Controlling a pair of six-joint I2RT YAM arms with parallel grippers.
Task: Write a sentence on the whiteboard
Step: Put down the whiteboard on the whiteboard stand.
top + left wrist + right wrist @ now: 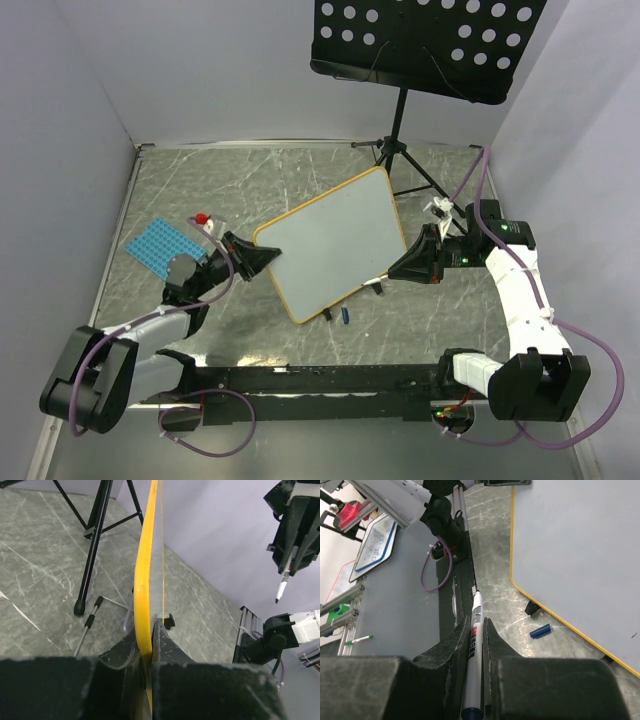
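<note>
The whiteboard (335, 240), white with an orange-yellow frame, stands tilted on the table's middle; its face is blank and no sentence shows. My left gripper (262, 258) is shut on the board's left edge; in the left wrist view the yellow frame (145, 580) runs up from between my pinched jaws (148, 630). Off the board's right corner, my right gripper (395, 268) is shut on an uncapped blue marker (476, 630), whose tip points sideways, apart from the board (580, 545). The marker's blue cap (540, 630) lies on the table below the board's lower edge (345, 316).
A black perforated music stand (430, 40) on a tripod (400, 150) stands behind the board. A blue studded mat (160, 247) lies at the left, and a small red-capped item (203, 217) is fixed on my left arm's wrist. Walls close in the table on three sides.
</note>
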